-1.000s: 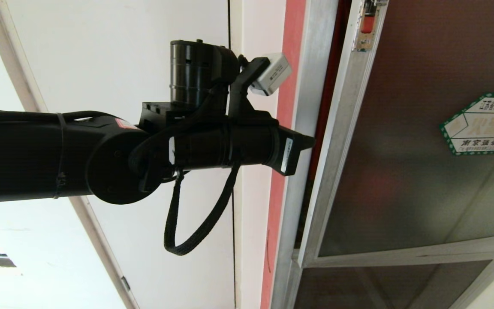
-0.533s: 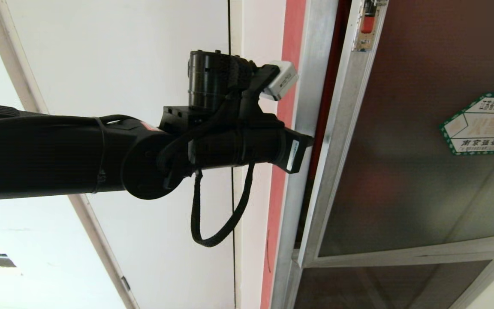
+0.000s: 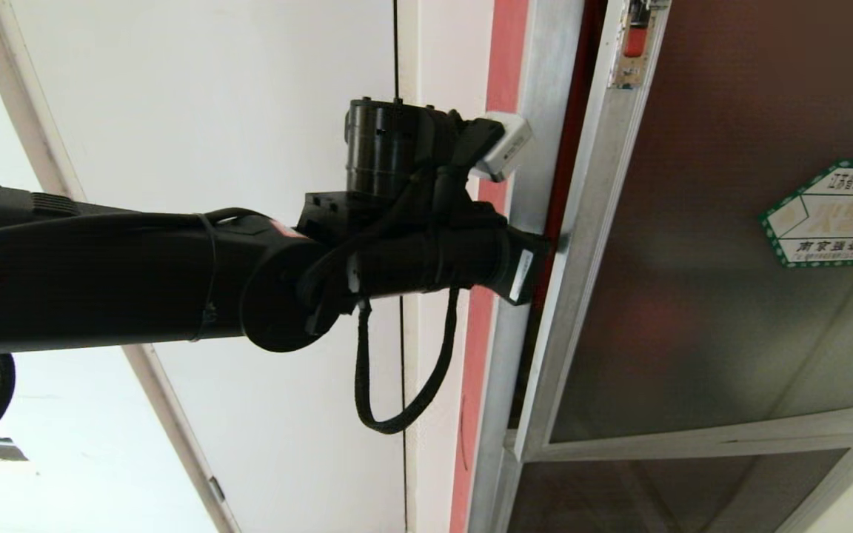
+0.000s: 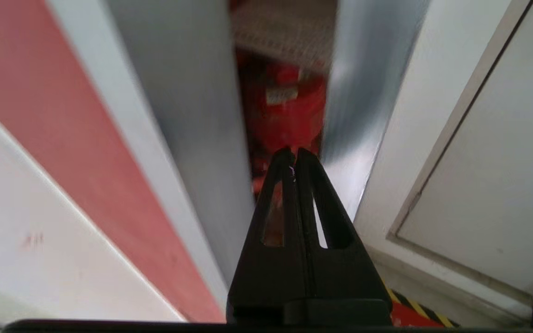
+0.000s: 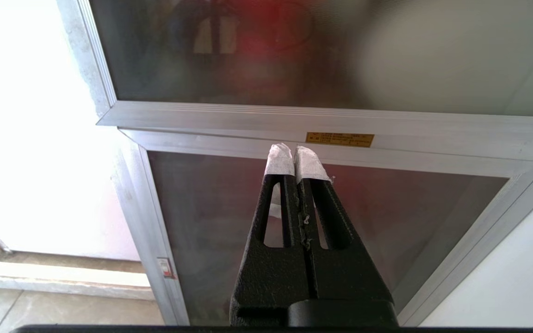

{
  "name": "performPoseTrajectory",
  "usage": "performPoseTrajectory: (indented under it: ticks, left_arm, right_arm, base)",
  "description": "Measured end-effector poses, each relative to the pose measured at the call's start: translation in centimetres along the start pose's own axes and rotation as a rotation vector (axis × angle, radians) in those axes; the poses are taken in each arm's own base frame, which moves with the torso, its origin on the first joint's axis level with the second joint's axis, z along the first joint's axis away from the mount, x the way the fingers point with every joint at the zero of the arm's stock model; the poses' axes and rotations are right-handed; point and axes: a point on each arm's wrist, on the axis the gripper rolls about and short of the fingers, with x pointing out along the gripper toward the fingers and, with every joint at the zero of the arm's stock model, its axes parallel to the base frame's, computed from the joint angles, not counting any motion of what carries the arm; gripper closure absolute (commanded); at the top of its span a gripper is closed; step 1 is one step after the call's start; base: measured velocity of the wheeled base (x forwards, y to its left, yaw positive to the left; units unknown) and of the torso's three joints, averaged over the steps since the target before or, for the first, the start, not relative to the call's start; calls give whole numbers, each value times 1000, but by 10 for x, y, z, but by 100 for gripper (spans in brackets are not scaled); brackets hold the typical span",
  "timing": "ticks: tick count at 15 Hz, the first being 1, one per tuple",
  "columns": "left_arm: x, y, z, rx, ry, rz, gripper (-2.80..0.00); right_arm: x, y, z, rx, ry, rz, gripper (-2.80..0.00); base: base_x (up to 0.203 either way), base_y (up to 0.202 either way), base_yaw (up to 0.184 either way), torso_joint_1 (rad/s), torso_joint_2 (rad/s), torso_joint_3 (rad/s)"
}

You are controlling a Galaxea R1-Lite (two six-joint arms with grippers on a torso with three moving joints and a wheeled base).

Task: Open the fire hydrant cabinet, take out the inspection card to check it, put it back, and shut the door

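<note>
1. Tall silver aluminium-framed fire hydrant cabinet (image 3: pixel 545 89) with red interior: fills the right half of the head view, frame post running top to bottom just right of centre.
2. Large dark tinted glass door (image 3: pixel 693 296) in silver frame, green-bordered sticker at right edge: stands slightly ajar, a narrow dark slit showing between its free edge and the cabinet post.
3. Plain white wall panel (image 3: pixel 249 111): occupies the left half of the head view, behind the black left arm.
4. Left gripper (image 4: pixel 293 155), black tapered fingers pressed together and empty: tip sits at the mouth of the slit at centre frame, red fittings visible beyond; contact with the door edge cannot be told.
5. Right gripper (image 5: pixel 294 155), white-tipped fingers pressed together, holding nothing: parked low, facing the lower glass panel at centre of its own view.
6. Flat white inspection card: not visible anywhere, presumably inside the cabinet.
7. Step in hand, judged: widening the door. Best done by slipping the closed tip behind the door's edge, then sweeping outward along the hinge arc, slowly, avoiding scraping the glass or jamming against the post.
</note>
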Motion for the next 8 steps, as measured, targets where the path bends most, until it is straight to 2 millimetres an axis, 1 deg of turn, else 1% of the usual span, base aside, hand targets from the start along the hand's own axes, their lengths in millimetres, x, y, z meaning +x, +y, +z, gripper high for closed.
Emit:
performPoseTrajectory:
  ticks: [2, 8]
  left_arm:
    - [5, -1, 1, 20, -44, 15, 0]
    - [12, -3, -4, 22, -40, 8, 0]
  right_arm:
    - [0, 0, 0, 0, 0, 0, 0]
    - [0, 0, 0, 0, 0, 0, 0]
  base:
    - [0, 0, 0, 0, 0, 0]
    - [0, 0, 0, 0, 0, 0]
